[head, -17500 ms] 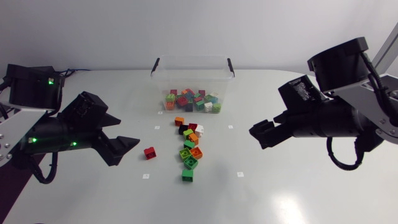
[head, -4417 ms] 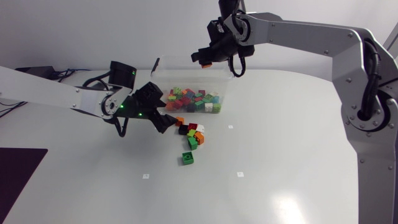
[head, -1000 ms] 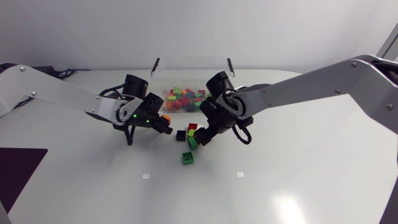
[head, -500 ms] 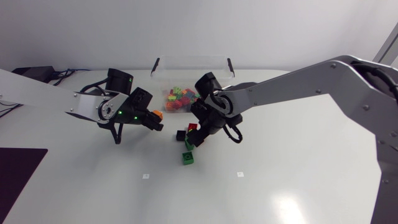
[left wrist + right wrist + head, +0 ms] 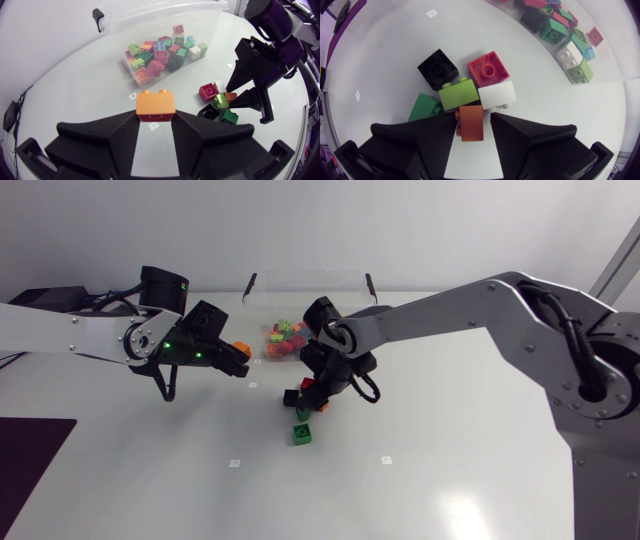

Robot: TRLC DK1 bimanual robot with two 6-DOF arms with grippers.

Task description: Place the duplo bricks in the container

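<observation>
My left gripper (image 5: 236, 355) (image 5: 155, 116) hovers left of the clear container (image 5: 305, 276) (image 5: 161, 7), shut on an orange duplo brick (image 5: 240, 347) (image 5: 155, 104). Several coloured bricks (image 5: 286, 337) (image 5: 160, 52) lie in the container. My right gripper (image 5: 318, 393) (image 5: 472, 119) is down in the loose pile, open, its fingers close either side of a dark orange brick (image 5: 471, 123) with a thin gap on one side. Ahead of that brick lie a lime brick (image 5: 458, 95), a white one (image 5: 497, 95), a red one (image 5: 487, 71) and a black one (image 5: 438, 68).
A green brick (image 5: 303, 434) sits alone on the table in front of the pile, and another green one (image 5: 423, 109) lies beside my right gripper's finger. Small white markers (image 5: 235, 463) dot the white tabletop. A dark mat (image 5: 30, 465) covers the front left corner.
My left gripper has carried the orange brick up and to the left. My right gripper's fingers have narrowed around the dark orange brick in the pile.
</observation>
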